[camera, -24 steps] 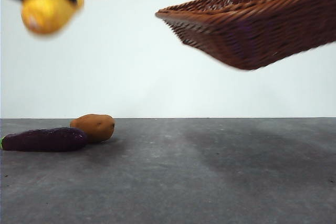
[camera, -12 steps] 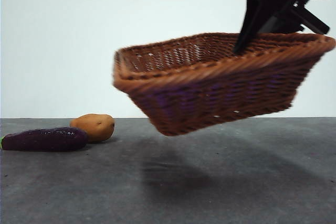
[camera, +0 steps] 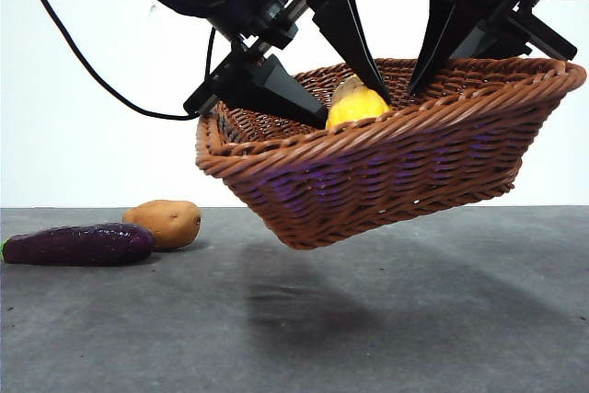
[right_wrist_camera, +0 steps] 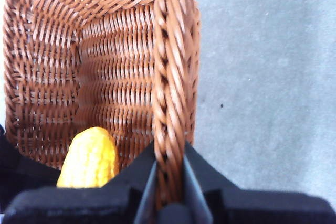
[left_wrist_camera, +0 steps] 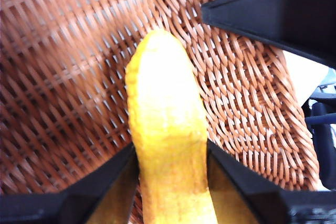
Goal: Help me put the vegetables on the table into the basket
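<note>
I see the corn [camera: 354, 103] half hidden in the lifted basket [camera: 386, 172], left gripper [camera: 350, 103] clamping it, right gripper [right_wrist_camera: 169, 182] pinching the rim; one eggplant [camera: 78, 244], one potato [camera: 164, 223] on the table [camera: 414, 319].

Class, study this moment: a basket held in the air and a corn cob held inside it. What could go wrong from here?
1. The right gripper pinches only the rim of the tilted basket, which hangs above the table; it could slip or swing.
2. The left gripper holds the corn inside the basket; released, the corn might roll down the tilted floor.
3. The two grippers work close together and might collide.
</note>
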`<state>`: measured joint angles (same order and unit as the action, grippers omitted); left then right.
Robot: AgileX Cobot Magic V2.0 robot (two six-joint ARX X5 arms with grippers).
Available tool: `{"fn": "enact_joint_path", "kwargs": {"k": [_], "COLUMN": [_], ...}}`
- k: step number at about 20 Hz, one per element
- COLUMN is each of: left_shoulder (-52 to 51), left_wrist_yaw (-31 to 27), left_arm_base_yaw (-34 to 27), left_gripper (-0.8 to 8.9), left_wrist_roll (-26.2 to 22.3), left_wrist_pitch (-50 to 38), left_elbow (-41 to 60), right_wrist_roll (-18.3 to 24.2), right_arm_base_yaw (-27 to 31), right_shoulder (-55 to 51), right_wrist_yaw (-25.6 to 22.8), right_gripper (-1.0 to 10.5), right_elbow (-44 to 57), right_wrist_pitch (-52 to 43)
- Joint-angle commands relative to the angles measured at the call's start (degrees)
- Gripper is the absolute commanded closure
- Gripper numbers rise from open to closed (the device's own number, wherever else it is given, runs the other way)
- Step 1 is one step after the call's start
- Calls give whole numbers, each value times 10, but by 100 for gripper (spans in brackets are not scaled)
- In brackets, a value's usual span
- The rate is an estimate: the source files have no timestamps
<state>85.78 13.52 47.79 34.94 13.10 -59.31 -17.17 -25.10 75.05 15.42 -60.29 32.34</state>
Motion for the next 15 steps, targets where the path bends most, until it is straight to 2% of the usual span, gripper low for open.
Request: {"fn": "enact_joint_path", "kwargs": {"k": [1,3,7,11,12,15], "left_shoulder": [3,3,-18,-99,-125,-197], "left_wrist_yaw": [29,49,49,40,40,17], "left_arm_base_yaw": [1,1,-3,-40,-57,-133], "left_gripper": [320,307,310,310,310,310], "left_wrist_roll": [9,4,-17,-59,-81,-190], "left_wrist_pitch": [3,3,14,66,82,145], "left_elbow": [0,0,-2,-2,-2,-6], "right_wrist_roll": [-3,-2,-1,10,12,16], "right_arm_base_yaw": [0,0,0,1,1,7], "right_shoulder": [1,1,1,0,0,0], "right_wrist_yaw": [6,6,6,-8,-9,-6], "right_gripper": [958,958,958,958,958,958], "right_elbow": [3,3,3,1,-2,-17], "right_wrist_pitch": [-10,-10,-7,-6,-6,0]}}
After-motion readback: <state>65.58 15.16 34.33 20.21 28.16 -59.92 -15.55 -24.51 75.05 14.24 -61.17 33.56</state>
